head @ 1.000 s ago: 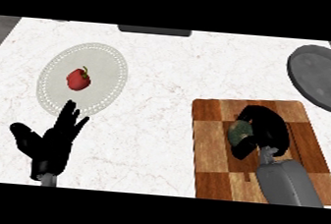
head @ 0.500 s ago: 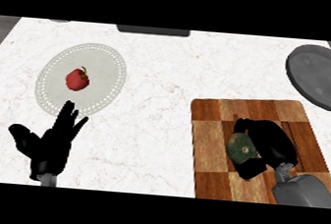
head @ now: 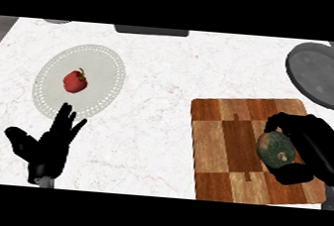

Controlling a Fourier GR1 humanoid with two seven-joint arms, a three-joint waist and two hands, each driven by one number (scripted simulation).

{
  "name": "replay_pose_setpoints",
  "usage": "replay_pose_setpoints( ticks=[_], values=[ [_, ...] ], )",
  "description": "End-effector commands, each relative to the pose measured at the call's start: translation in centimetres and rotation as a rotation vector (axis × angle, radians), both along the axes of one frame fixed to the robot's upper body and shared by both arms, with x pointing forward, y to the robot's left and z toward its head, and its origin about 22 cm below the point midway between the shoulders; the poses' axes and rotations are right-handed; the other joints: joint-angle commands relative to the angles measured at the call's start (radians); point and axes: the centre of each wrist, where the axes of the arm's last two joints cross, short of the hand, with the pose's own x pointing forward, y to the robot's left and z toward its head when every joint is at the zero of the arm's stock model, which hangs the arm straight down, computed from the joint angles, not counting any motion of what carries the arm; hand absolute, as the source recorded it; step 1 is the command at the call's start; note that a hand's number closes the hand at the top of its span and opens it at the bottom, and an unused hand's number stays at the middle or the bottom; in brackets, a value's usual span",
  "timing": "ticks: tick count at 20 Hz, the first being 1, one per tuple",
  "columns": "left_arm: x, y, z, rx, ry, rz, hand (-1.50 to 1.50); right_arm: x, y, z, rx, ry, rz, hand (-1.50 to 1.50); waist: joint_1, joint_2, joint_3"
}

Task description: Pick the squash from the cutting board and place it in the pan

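A dark green squash (head: 275, 149) sits at the right side of the wooden cutting board (head: 224, 144). My right hand (head: 315, 146) is curled round it from the right, thumb and fingers wrapping its top and bottom, so part of the squash is hidden. The grey pan (head: 322, 75) lies at the upper right, beyond the board, with nothing in it. My left hand (head: 47, 148) rests open at the lower left, fingers pointing up.
A white plate (head: 100, 65) with a red pepper (head: 75, 80) on it lies at the left, just above my left hand. A dark object (head: 150, 30) sits at the counter's far edge. White marble counter lies between plate and board.
My right hand has shifted to the right and toward the near edge of the board, taking the squash with it. The left hand has stayed put.
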Motion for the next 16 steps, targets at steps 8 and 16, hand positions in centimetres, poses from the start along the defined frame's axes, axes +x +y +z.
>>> replay_pose_setpoints(
  ticks=[8,16],
  values=[
    [-0.6,-3.5,-0.6,-0.011,0.037,-0.027,0.0,-0.9,-4.5,8.0,0.225,-0.216,-0.184,1.5,0.019,0.009,-0.005],
    [1.5,0.2,-0.5,0.006,0.034,-0.044,0.0,4.3,-7.5,8.4,0.354,-0.194,-0.259,1.5,0.029,0.014,-0.004]
  ],
)
